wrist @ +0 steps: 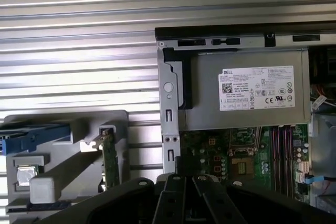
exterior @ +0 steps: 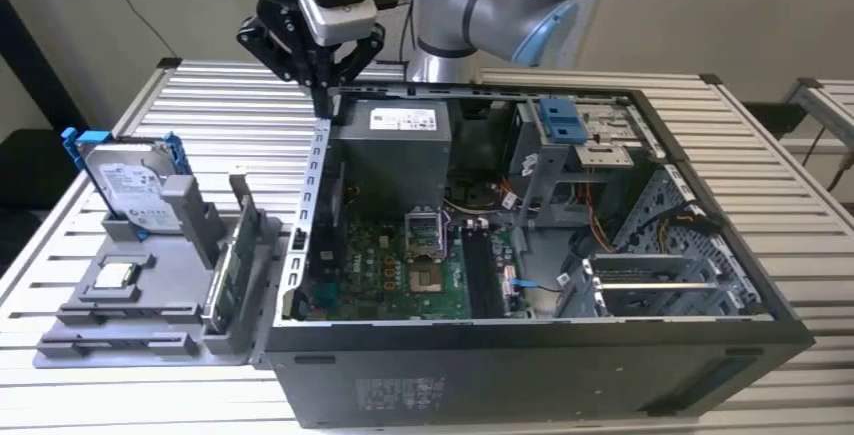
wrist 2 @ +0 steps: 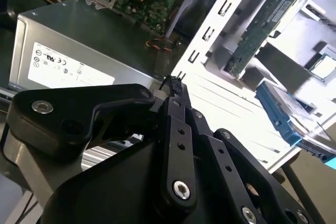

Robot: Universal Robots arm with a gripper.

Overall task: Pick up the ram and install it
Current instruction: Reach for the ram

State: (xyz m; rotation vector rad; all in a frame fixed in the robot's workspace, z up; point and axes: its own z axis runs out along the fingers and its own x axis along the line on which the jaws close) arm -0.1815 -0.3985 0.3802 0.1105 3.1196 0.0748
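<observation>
- Hanging over the case (exterior: 534, 323) rim, the pincer (exterior: 324, 105) has its tips pressed together and holds nothing.
- The ram (wrist 2: 262, 27) stands on its edge in the grey tray (exterior: 80, 347) near the hard drive (exterior: 134, 185), well apart from the pincer.

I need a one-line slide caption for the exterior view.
Shut tool hovers above a corner of the open computer case, next to the power supply.
</observation>
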